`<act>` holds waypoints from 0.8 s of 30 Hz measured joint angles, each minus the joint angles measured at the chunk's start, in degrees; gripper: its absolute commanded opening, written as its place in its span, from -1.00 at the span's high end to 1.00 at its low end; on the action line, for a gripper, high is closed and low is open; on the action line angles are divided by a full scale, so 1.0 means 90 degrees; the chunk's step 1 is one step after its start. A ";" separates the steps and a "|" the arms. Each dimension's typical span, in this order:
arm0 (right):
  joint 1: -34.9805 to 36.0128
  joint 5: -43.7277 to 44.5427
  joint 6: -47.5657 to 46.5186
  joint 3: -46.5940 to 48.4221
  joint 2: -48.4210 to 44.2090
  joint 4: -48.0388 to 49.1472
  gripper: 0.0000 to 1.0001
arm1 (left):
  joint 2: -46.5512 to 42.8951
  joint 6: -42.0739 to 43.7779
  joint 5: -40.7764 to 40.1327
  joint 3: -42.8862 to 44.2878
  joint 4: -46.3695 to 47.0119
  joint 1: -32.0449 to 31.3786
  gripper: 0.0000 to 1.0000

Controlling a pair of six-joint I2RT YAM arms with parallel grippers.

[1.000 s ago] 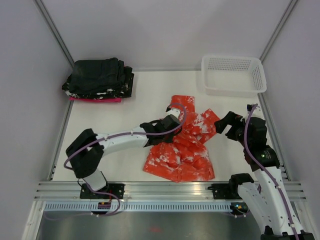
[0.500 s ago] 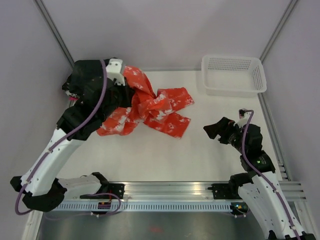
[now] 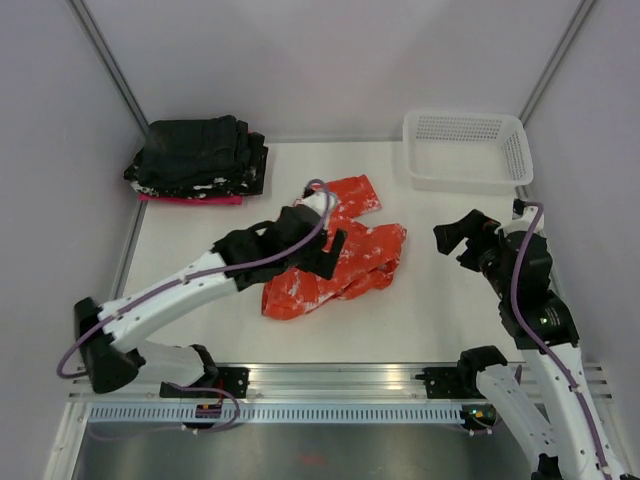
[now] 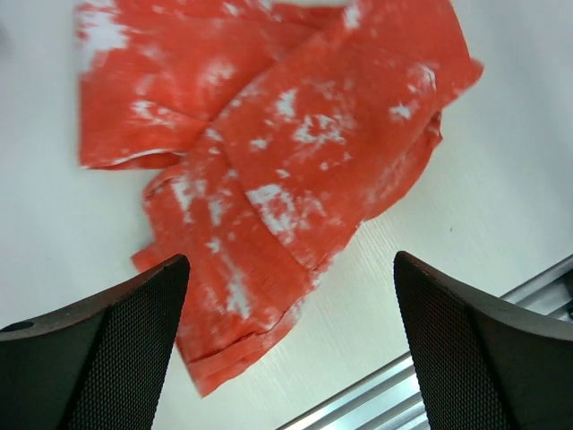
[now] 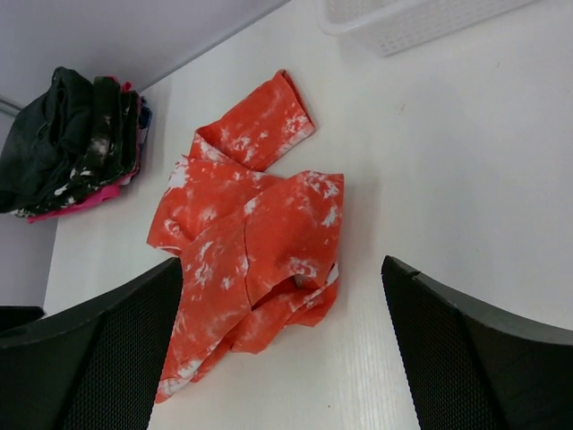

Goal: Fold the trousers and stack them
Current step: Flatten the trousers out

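The orange-red trousers (image 3: 368, 258) with white splotches lie in a loosely folded heap at the middle of the table, one end pointing to the back. My left gripper (image 3: 328, 252) hovers well above their left part, open and empty. In the left wrist view the trousers (image 4: 277, 152) lie below its spread fingers (image 4: 98, 349). My right gripper (image 3: 458, 240) is open and empty to the right of the cloth, apart from it. The right wrist view shows the trousers (image 5: 255, 242) ahead of that gripper (image 5: 282, 349).
A stack of black folded garments (image 3: 198, 155) on a pink cloth (image 3: 190, 199) sits at the back left, also in the right wrist view as the black stack (image 5: 72, 134). A white basket (image 3: 466, 150) stands at the back right. A metal rail (image 3: 330, 378) runs along the near edge.
The left arm carried the trousers up toward the back-left stack, then brought them back to the middle and opened its jaws. The right gripper shifted slightly and stayed open.
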 measured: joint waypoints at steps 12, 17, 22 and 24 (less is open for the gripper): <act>0.0211 -0.1401 -0.0187 -0.1328 0.1372 0.1071 -0.96 | -0.2968 -0.1248 0.0833 -0.3436 0.1134 0.2314 -0.97; 0.0267 -0.1372 -0.0529 -0.1073 0.2657 0.1404 -0.96 | -0.2446 -0.1564 0.2341 -0.4826 0.1972 0.2312 -0.68; 0.0359 -0.1661 -0.0546 -0.1030 0.3602 0.2195 -0.92 | -0.2004 -0.1659 0.2934 -0.5020 0.2722 0.2314 0.64; 0.0478 -0.1712 -0.0559 -0.0874 0.3922 0.2273 -0.91 | -0.1783 -0.1627 0.2992 -0.5015 0.2909 0.2314 0.95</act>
